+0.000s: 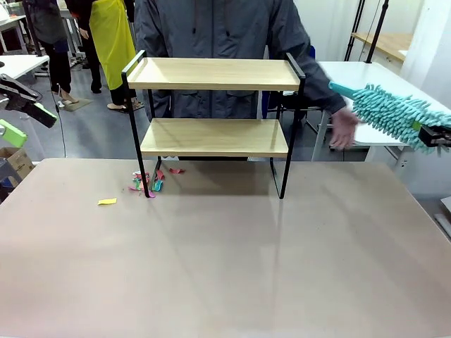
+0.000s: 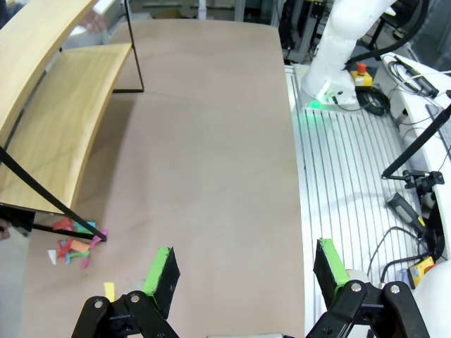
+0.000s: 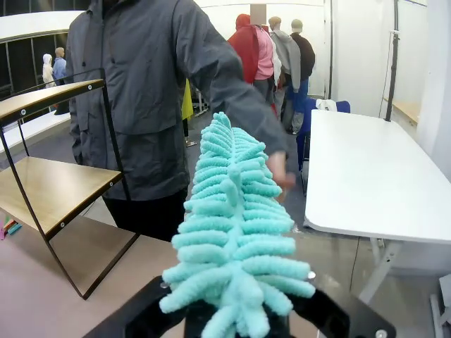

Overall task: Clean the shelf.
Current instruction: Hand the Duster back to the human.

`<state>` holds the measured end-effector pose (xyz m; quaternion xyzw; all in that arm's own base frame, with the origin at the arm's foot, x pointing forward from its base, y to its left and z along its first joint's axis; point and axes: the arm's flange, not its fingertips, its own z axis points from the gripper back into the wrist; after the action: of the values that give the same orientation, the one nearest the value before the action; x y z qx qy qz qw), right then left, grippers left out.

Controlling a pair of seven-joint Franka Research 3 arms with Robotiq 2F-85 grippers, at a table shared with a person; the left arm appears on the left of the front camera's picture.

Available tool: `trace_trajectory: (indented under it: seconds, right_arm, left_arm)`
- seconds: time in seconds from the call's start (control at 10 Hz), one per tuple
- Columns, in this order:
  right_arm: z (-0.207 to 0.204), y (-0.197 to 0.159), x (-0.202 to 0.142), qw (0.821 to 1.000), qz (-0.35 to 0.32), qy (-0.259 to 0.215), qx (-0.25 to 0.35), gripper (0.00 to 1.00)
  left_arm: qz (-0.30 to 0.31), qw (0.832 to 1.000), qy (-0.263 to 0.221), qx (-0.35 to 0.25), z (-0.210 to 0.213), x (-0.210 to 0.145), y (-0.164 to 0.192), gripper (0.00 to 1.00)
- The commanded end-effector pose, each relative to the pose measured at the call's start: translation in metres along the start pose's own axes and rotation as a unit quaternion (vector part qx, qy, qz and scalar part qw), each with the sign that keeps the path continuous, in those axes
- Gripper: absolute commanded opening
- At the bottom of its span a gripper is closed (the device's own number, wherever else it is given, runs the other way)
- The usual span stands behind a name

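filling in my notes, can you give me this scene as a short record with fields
shelf: two light wooden boards in a thin black metal frame, both boards bare
scraps: small coloured paper bits on the table by the shelf's left front leg
duster: teal fluffy chenille duster, right of the shelf
left gripper: open, holds nothing
right gripper: shut on the duster
person's hand: beside the duster

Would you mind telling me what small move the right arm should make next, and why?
Probably hold the duster still, then open to let the person take it. The right hand is shut on the duster, off to the shelf's right and not touching it; both boards look bare.
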<state>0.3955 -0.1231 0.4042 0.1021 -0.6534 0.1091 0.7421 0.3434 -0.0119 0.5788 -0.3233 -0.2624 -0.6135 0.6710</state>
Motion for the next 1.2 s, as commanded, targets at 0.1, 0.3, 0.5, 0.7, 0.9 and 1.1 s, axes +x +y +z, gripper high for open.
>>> trace_trajectory:
  seconds: [0.1,0.3,0.5,0.7,0.9,1.1]
  right_arm:
    - [0.0008,0.0014,0.0038,1.000,0.004,-0.001,-0.004,0.17]
    - [0.0008,0.0014,0.0038,1.000,0.004,-0.001,-0.004,0.17]
    - [0.0008,0.0014,0.0038,1.000,0.004,-0.001,-0.004,0.17]
    - [0.0008,0.0014,0.0038,1.000,0.004,-0.001,-0.004,0.17]
    - [-0.0002,0.0009,0.0029,1.000,0.002,-0.003,0.001,0.66]
    - [-0.0004,0.0008,0.0033,1.000,-0.014,-0.003,-0.001,1.00]
  left_arm:
    - [-0.004,1.000,-0.013,-0.004,0.0008,0.0031,-0.0005,1.00]
    - [-0.004,1.000,-0.013,-0.004,0.0008,0.0031,-0.0005,1.00]
    - [-0.004,1.000,-0.013,-0.004,0.0008,0.0031,-0.0005,1.00]
    - [-0.004,1.000,-0.013,-0.004,0.0008,0.0031,-0.0005,1.00]
    - [-0.004,1.000,-0.013,-0.004,0.0008,0.0031,-0.0005,1.00]
    - [-0.004,1.000,-0.013,-0.004,0.0008,0.0031,-0.0005,1.00]
